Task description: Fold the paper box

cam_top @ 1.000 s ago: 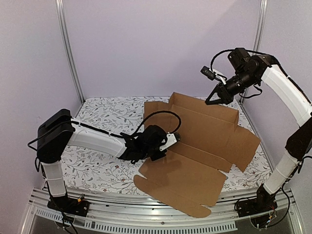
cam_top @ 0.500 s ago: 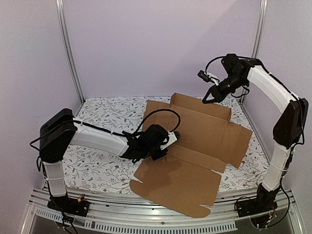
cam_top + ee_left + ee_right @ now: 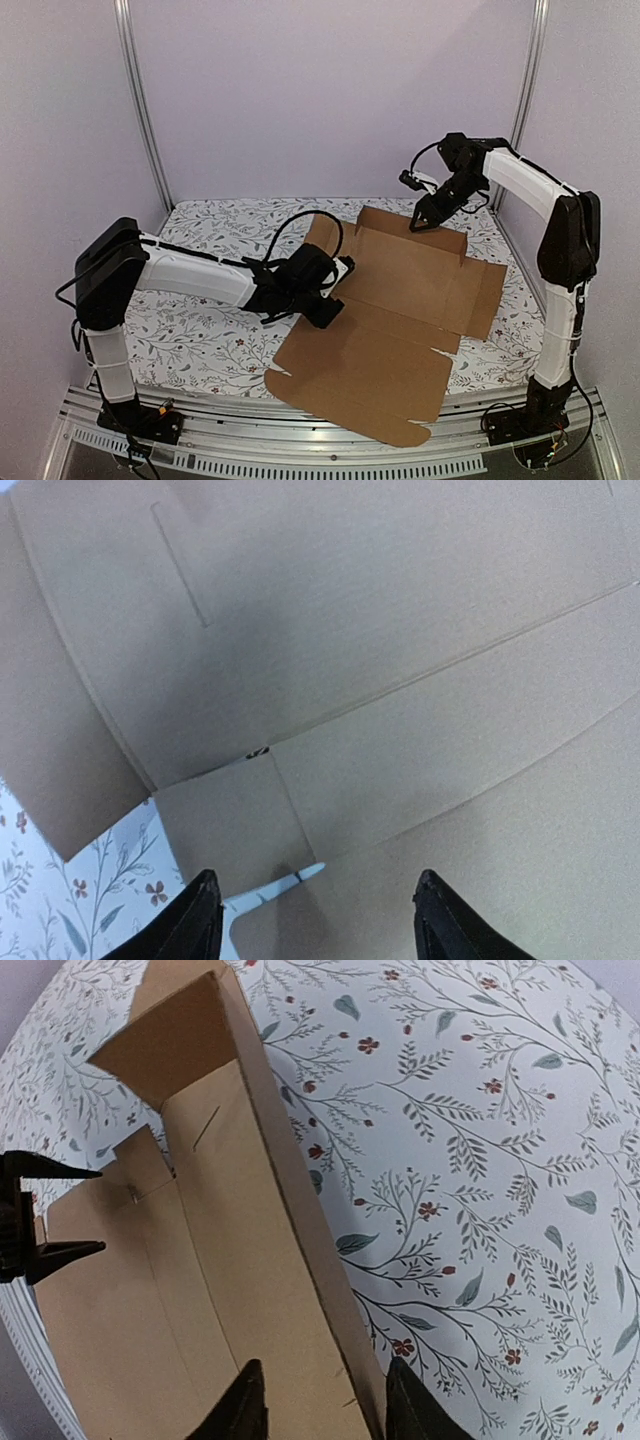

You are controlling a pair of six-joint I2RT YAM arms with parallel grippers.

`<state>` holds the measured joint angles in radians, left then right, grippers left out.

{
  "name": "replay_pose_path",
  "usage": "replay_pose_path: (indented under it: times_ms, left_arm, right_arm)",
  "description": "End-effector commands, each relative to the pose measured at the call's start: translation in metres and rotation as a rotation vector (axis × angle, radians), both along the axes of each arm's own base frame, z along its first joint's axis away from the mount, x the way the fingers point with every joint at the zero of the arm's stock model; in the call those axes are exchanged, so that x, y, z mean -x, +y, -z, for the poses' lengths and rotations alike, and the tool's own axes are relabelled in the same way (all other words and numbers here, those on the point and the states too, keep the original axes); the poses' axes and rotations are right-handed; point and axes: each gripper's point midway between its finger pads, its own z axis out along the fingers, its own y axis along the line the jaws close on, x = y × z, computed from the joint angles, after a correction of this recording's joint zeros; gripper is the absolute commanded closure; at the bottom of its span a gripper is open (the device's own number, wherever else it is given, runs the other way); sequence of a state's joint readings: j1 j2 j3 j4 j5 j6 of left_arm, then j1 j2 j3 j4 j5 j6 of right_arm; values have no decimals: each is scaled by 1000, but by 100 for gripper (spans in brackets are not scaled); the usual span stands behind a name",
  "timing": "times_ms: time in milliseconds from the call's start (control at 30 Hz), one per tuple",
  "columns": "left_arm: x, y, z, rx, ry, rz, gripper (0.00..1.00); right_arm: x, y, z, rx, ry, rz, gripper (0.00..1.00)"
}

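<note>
The paper box (image 3: 400,300) lies opened out as a brown cardboard sheet on the flower-patterned surface (image 3: 200,330). It reaches from under the left hand (image 3: 345,266) across to under the right hand (image 3: 418,222). Nearer the arm bases than either hand, its near panel (image 3: 360,380) sticks out past the surface's near edge.

The left hand comes in low from the left and hangs just above the sheet's left part, pointing over the middle panel. Its fingers (image 3: 200,920) stand well apart with nothing between them. In its wrist view only flat cardboard with fold lines lies under and ahead of them. A small side flap (image 3: 230,825) sits just ahead of the left finger, with a sliver of the surface showing beside it. Whether the fingertips touch the cardboard cannot be told.

Beyond the left hand, past the middle panel, the far wall (image 3: 230,1190) stands raised, about upright. A short end flap (image 3: 170,1040) is turned in at the end farthest from the right hand. The right hand reaches down to this wall from above. Its fingers (image 3: 245,1410) are parted, one on either side of the wall's top edge and set wider than the cardboard is thick, so it has hold of nothing. The edge runs close by the outer finger.
</note>
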<state>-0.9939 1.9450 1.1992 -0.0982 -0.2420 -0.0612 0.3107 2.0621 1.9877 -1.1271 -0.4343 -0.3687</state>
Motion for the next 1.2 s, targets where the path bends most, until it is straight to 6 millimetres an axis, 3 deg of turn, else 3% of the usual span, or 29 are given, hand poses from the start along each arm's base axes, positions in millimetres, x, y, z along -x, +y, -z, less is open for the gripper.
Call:
replay_pose_path:
  times_ms: [0,167,300,400,467,567,700,1033,1167]
  left_arm:
    - [-6,23,-40,73,-21,-152,32]
    - [-14,47,-42,131,50,-265,21]
    - [-21,50,-32,229,171,-297,21]
    - [-22,48,-19,224,220,-306,21]
    - [-21,43,-8,219,272,-295,21]
    - [-20,32,6,229,331,-271,21]
    - [-20,20,17,229,373,-242,21]
    - [-19,-7,15,268,400,-169,25]
    - [-19,-15,16,280,411,-147,26]
  right_arm:
    - [-4,-28,-30,91,-113,71,50]
    - [3,-48,-65,141,-250,124,22]
    - [12,-53,-83,129,-310,137,16]
    - [27,-41,-80,48,-292,88,20]
    - [38,-26,-62,-11,-225,34,27]
    - [44,-12,-15,4,-109,-20,42]
    - [42,-6,31,19,-1,-33,53]
    - [48,-10,110,111,157,-30,62]
    - [54,-12,130,128,210,-30,63]
